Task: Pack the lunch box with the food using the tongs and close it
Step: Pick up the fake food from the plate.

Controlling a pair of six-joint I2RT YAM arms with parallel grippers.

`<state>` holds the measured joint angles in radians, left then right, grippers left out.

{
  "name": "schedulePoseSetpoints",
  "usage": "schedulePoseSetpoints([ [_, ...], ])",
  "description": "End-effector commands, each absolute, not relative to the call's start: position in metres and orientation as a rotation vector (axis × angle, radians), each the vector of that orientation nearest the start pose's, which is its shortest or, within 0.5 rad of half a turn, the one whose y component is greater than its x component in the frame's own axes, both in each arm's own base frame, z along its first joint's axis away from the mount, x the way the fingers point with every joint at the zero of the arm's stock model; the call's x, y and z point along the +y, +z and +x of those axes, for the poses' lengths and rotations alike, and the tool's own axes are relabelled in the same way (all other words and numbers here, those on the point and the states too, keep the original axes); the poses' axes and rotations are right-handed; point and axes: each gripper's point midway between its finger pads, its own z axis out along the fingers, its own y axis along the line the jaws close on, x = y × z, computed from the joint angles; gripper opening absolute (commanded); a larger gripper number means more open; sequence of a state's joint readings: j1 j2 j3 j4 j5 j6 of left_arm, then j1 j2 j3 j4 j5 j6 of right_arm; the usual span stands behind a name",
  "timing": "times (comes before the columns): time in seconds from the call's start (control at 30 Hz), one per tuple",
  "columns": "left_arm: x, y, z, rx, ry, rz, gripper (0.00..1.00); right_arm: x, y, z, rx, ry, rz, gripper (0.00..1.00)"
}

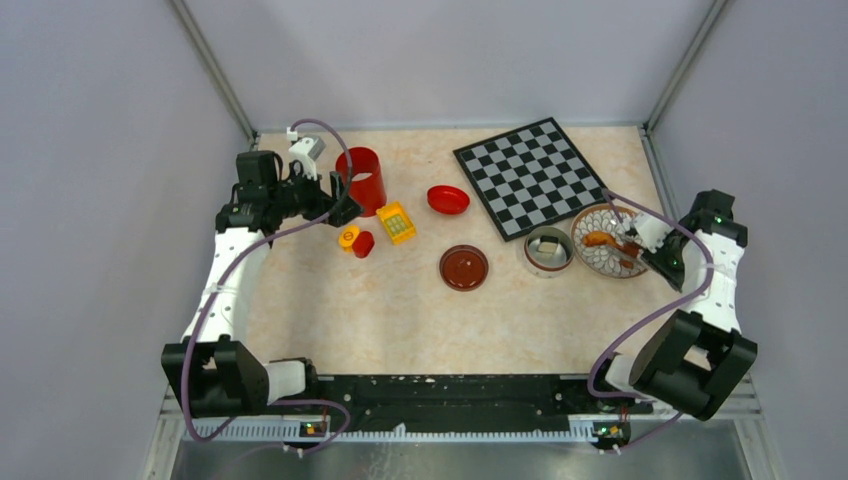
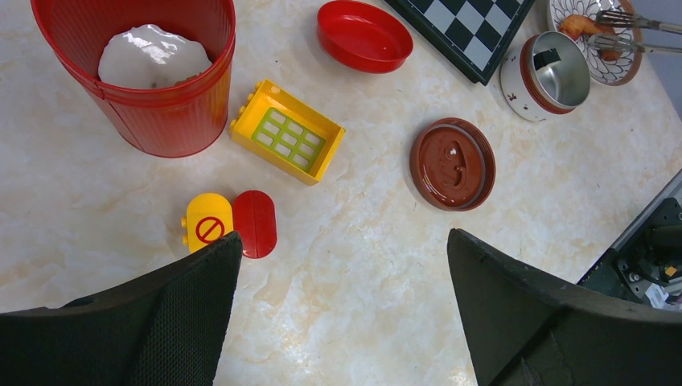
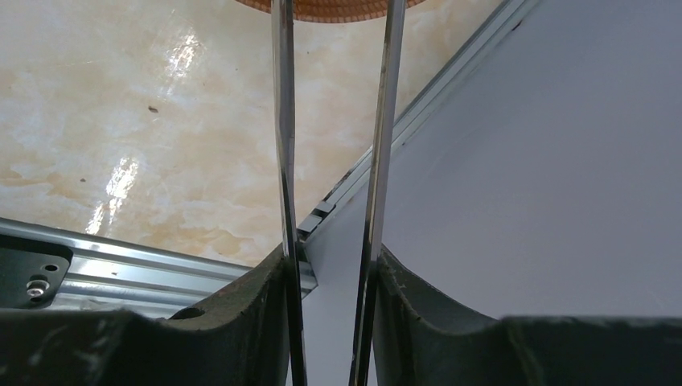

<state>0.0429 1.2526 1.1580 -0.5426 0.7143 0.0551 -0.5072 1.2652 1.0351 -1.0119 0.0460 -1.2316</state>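
Observation:
The lunch box (image 1: 548,251) (image 2: 552,75) stands open beside the patterned plate (image 1: 628,262), with a pale chunk lying inside it in the top view. Its brown lid (image 1: 464,267) (image 2: 452,163) lies flat to the left. An orange-brown piece of food (image 1: 600,238) (image 2: 577,24) rests on the plate. My right gripper (image 1: 645,242) (image 3: 330,265) is shut on the tongs (image 1: 622,243) (image 3: 281,121), whose two arms stay apart with their tips over the plate (image 2: 596,71) near the food. My left gripper (image 1: 345,208) (image 2: 342,237) hangs open over bare table, far left.
A red bucket (image 1: 362,180) (image 2: 153,72), a red bowl (image 1: 448,199) (image 2: 363,34), a chessboard (image 1: 530,177) and a yellow block (image 1: 396,222) (image 2: 287,131) stand at the back. Small yellow (image 2: 209,221) and red (image 2: 255,223) blocks lie by my left fingers. The right wall is close.

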Motion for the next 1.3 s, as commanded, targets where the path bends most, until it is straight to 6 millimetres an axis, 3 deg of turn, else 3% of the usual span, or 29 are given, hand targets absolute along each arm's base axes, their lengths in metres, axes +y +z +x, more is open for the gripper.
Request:
schedulePoseSetpoints([
  [0.0, -0.102, 0.261, 0.335, 2.015, -0.714, 0.437, 0.99, -0.178, 0.135, 0.212, 2.714, -0.5, -1.021, 0.35],
  [0.33, -0.102, 0.261, 0.337, 2.018, -0.716, 0.432, 0.99, -0.175, 0.133, 0.214, 2.682, -0.503, -1.092, 0.31],
  [0.53, -0.102, 0.262, 0.336, 2.018, -0.718, 0.43, 0.99, -0.17, 0.134, 0.211, 2.668, -0.484, -1.13, 0.16],
  [0.7, -0.102, 0.264, 0.336, 2.015, -0.716, 0.43, 0.99, -0.166, 0.147, 0.211, 2.642, -0.479, -1.124, 0.0],
  [0.93, -0.103, 0.264, 0.336, 2.013, -0.72, 0.433, 0.99, -0.159, 0.167, 0.212, 2.614, -0.45, -1.078, 0.0],
  [1.27, -0.102, 0.264, 0.336, 2.013, -0.717, 0.432, 0.99, -0.159, 0.18, 0.217, 2.587, -0.432, -1.024, 0.0],
])
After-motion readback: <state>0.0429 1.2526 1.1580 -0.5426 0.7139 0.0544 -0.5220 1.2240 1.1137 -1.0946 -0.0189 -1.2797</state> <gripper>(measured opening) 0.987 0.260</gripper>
